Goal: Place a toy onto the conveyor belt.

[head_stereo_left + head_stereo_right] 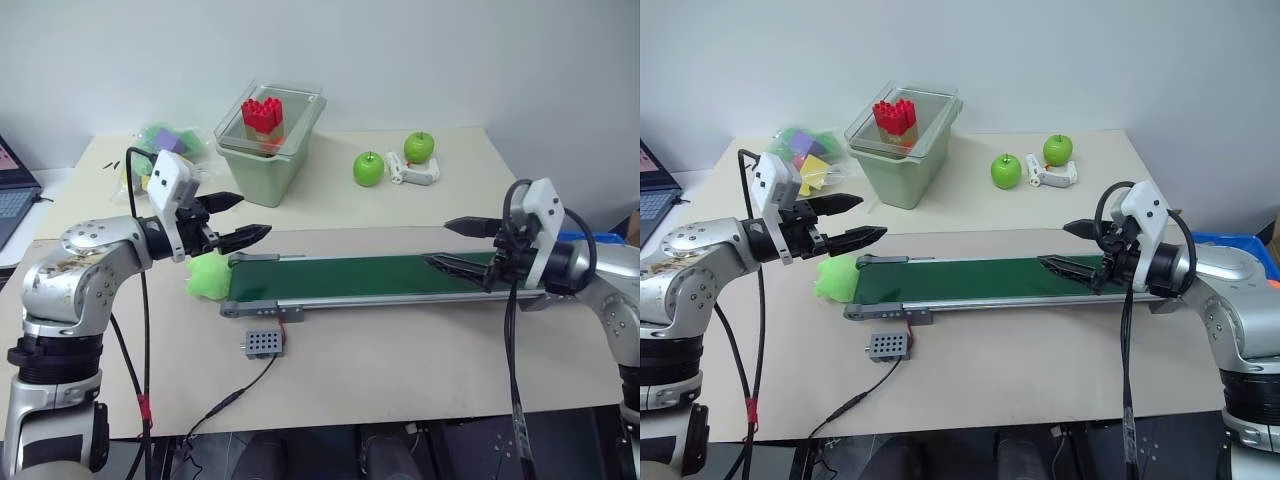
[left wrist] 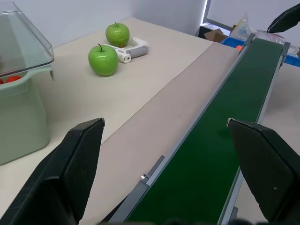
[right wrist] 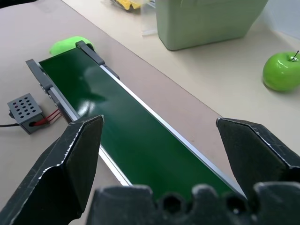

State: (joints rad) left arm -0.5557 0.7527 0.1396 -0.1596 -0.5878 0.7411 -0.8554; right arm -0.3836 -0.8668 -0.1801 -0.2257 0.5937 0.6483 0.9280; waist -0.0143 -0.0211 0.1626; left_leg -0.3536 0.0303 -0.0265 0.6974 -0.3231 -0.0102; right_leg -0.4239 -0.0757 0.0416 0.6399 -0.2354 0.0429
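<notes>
Open left gripper (image 1: 232, 218) above toy (image 1: 208, 276)

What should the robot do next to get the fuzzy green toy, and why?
Probably lower the left gripper to the toy. Its fingers are open and empty, hovering well above the toy, which lies on the table against the near end of the conveyor belt, not on it. The right gripper is open over the belt's far end, much farther away.
</notes>
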